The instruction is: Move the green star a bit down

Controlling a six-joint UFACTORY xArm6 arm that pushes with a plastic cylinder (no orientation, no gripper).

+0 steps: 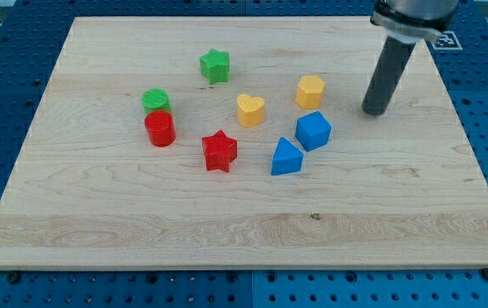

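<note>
The green star point(215, 66) lies on the wooden board point(98, 205) in the upper middle of the view. My tip point(374, 111) rests on the board far to the star's right and a little lower, right of the yellow hexagon point(310, 91). The tip touches no block.
A green cylinder point(155, 101) and a red cylinder point(160, 129) sit below-left of the star. A yellow heart point(250, 110), a red star point(219, 151), a blue cube point(313, 131) and a blue wedge-like block point(285, 158) lie below and right of it.
</note>
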